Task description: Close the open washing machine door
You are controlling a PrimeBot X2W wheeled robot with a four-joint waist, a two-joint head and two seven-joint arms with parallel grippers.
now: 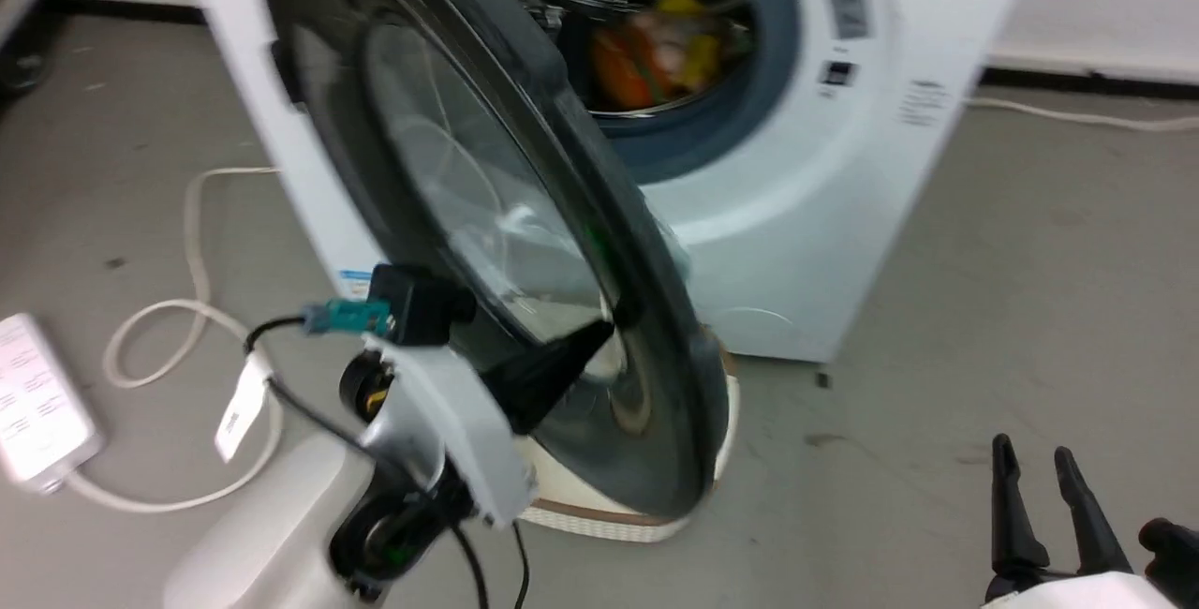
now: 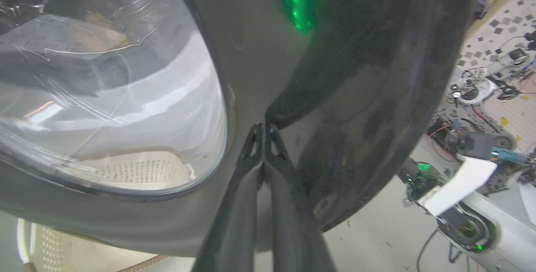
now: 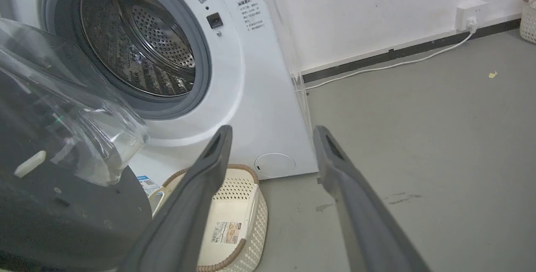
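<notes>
Your left gripper (image 1: 599, 334) sits near the centre of the head view, its two fingers pressed together, reaching up and right from the pale forearm (image 1: 262, 534) at lower left. Your right gripper (image 1: 1032, 452) stands at lower right, fingers parted, pointing up

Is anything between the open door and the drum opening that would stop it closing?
Nothing visible blocks the washing machine door from the washing machine; the cream basket sits on the floor, apparently below the door's rim.
</notes>
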